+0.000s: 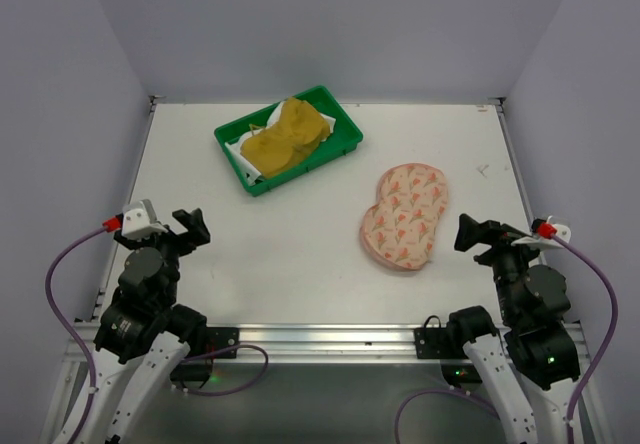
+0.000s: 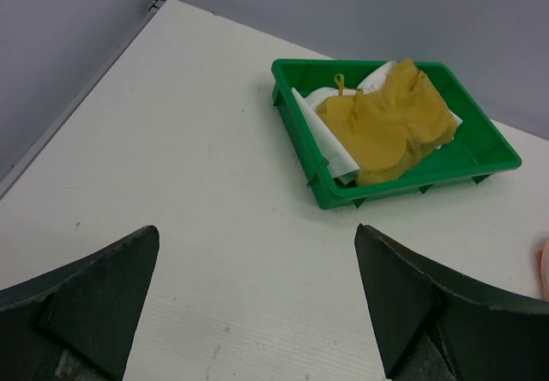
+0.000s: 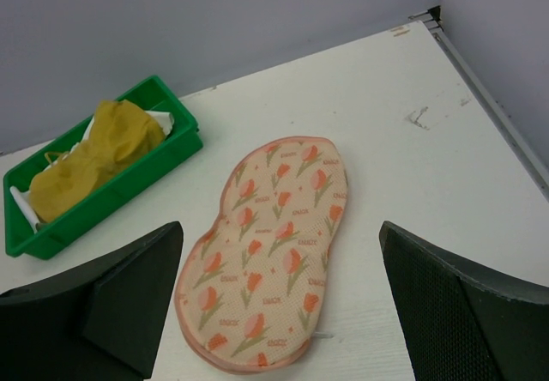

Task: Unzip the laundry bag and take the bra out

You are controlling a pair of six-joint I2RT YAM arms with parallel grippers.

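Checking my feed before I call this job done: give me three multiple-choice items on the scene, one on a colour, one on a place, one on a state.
1. The tray holding the bra is: A blue; B green; C white.
2. The laundry bag lies: A inside the tray; B at the far-left corner; C on the table, right half.
3. The laundry bag is: A closed and flat; B spread open; C lifted off the table.
Answers: 1 B, green walls surround the bra; 2 C, it rests on bare table right of centre; 3 A, its printed halves lie together, nothing touching it.
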